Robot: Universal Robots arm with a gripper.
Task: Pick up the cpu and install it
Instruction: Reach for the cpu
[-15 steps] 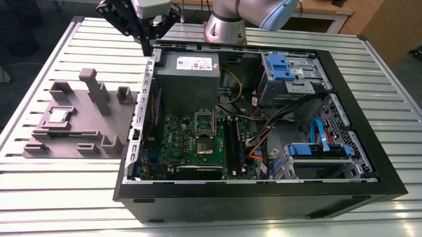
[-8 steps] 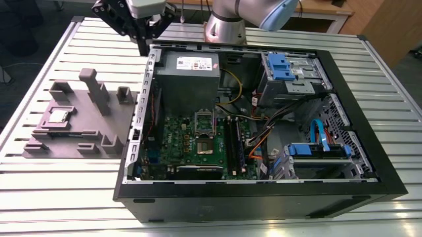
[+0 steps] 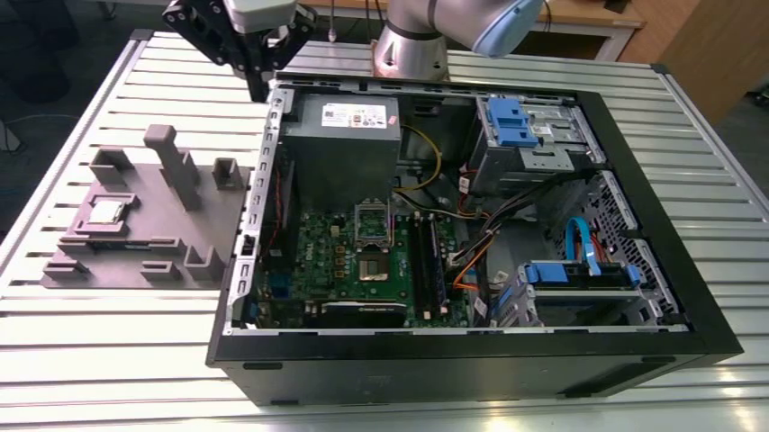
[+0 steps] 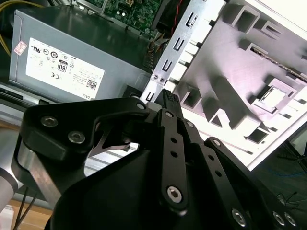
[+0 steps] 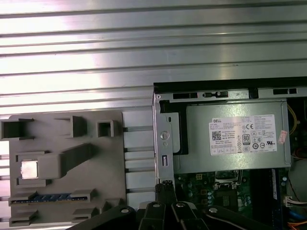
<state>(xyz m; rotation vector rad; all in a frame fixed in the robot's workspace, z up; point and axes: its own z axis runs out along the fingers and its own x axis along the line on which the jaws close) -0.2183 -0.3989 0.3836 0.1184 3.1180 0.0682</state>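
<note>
The cpu (image 3: 108,211) is a small silvery square lying flat in a recess of the grey moulded tray (image 3: 157,247), at the exterior view's left beside the open computer case (image 3: 481,360). It also shows in the first wrist view, cpu (image 5: 29,168), and in the second wrist view, cpu (image 4: 274,98). My gripper (image 3: 258,90) hangs above the case's back corner, near the power supply (image 3: 342,121), well apart from the cpu. Its black fingers (image 5: 165,191) meet at the tips, shut on nothing. On the green motherboard (image 3: 312,261), the metal socket frame (image 3: 373,220) stands open.
The case lies on its side on a slatted metal table (image 3: 121,342). Inside are cables (image 3: 481,225), blue drive brackets (image 3: 577,274) and memory slots (image 3: 430,261). The tray has tall upright posts (image 3: 175,166). The arm's base (image 3: 409,49) stands behind the case.
</note>
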